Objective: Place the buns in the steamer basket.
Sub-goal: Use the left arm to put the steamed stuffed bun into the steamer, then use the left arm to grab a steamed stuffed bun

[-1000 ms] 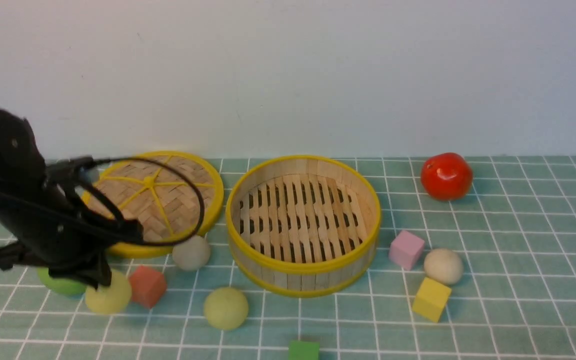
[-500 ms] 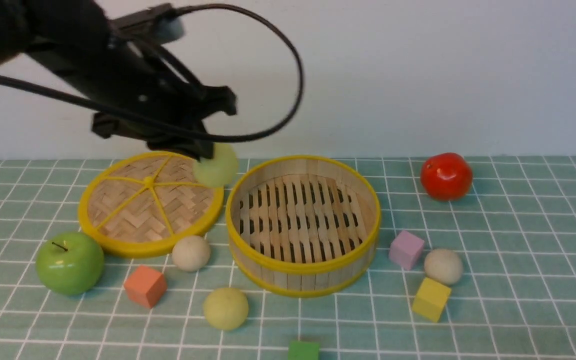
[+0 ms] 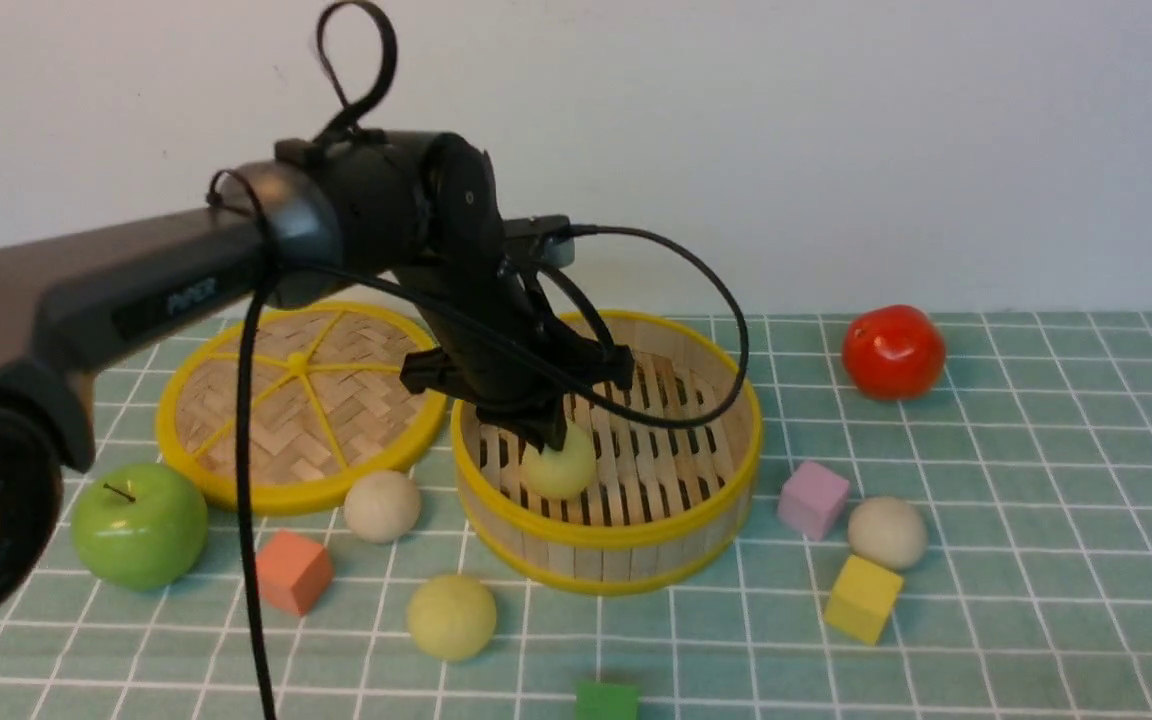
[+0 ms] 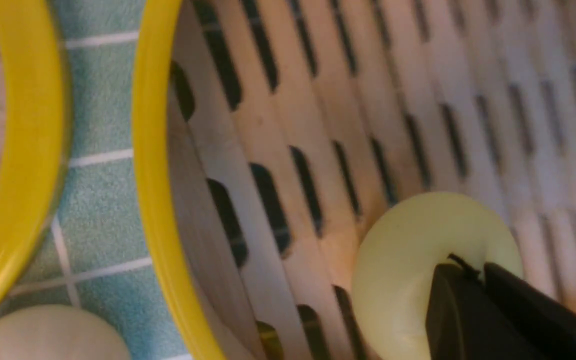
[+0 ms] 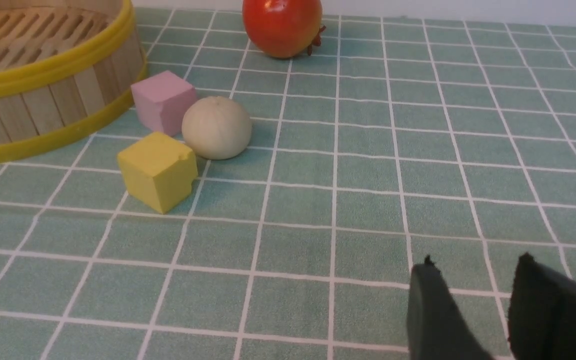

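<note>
The steamer basket (image 3: 616,535) stands mid-table, its yellow rim (image 4: 153,150) also close in the left wrist view. My left gripper (image 3: 546,435) reaches down into it, shut on a pale yellow-green bun (image 3: 564,468) that hangs at or just above the slatted floor. In the left wrist view the two fingers (image 4: 473,270) pinch the top of that bun (image 4: 408,270). On the cloth lie a cream bun (image 3: 382,506), a yellow-green bun (image 3: 451,616) and a second cream bun (image 3: 886,532). My right gripper (image 5: 475,262) is open and empty, low over the cloth, well short of that second cream bun (image 5: 217,127).
The woven lid (image 3: 301,405) lies left of the basket, with a green apple (image 3: 139,524) in front of it. A red tomato (image 3: 892,352) sits at the back right. Orange (image 3: 293,572), pink (image 3: 813,498), yellow (image 3: 862,597) and green (image 3: 606,700) cubes lie around the basket.
My left gripper lifted the yellow-green bun from beside the apple, carried it right over the lid and lowered it into the steamer basket. The right arm has not moved.
</note>
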Tool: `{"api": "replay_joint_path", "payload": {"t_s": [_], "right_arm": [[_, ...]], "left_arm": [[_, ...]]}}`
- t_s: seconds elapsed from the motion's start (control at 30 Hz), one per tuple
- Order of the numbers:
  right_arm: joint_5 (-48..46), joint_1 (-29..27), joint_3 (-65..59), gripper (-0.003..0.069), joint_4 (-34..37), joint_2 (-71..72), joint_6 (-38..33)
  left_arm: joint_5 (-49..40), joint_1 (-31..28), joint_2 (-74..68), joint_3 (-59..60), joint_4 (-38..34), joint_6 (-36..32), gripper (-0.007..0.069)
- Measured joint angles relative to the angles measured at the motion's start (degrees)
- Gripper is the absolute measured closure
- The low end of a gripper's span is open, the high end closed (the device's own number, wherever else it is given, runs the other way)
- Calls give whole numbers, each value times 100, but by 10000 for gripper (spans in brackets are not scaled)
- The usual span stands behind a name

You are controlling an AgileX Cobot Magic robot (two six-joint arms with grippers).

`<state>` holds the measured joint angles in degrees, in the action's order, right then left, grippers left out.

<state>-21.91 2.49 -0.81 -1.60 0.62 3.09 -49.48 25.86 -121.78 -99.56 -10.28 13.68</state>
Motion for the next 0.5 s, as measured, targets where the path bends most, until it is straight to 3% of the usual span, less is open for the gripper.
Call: {"api": "replay_joint_path", "payload": {"t_s": [0.1, 0.27, 0.33, 0.37, 0.4, 0.5], "right_arm": [[0, 0, 0, 420, 0, 0, 0], [0, 0, 0, 420, 0, 0, 0], [0, 0, 0, 420, 0, 0, 0], [0, 0, 0, 420, 0, 0, 0], [0, 0, 0, 420, 0, 0, 0], [0, 0, 0, 420, 0, 0, 0]], "left_arm": [[19, 0, -71, 0, 197, 225, 608], [-58, 0, 2, -43, 792, 763, 505], [-349, 0, 116, -88, 1028, 886, 411], [-377, 0, 126, -88, 1028, 893, 403], [-625, 0, 261, -182, 1126, 872, 336], [-997, 0, 492, -261, 1227, 765, 277]]}}
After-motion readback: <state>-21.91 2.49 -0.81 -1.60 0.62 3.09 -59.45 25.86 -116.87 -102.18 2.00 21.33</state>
